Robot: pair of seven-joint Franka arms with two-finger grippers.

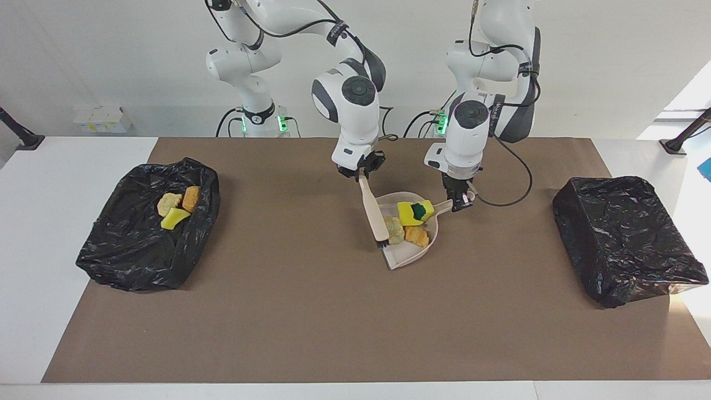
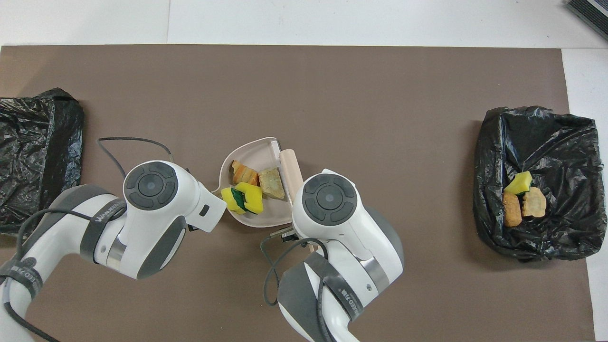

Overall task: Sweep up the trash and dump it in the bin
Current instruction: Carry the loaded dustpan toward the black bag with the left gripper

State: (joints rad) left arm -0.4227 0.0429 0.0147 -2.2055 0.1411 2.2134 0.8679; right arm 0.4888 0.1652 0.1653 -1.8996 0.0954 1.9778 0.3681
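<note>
Resting inside the beige plastic dustpan [image 1: 414, 253], the yellow and tan trash pieces [image 1: 410, 222] lie between the left gripper [image 1: 460, 203], clamped on the dustpan's handle, and the right gripper [image 1: 362, 173], clamped on the beige hand brush [image 1: 373, 214].
</note>
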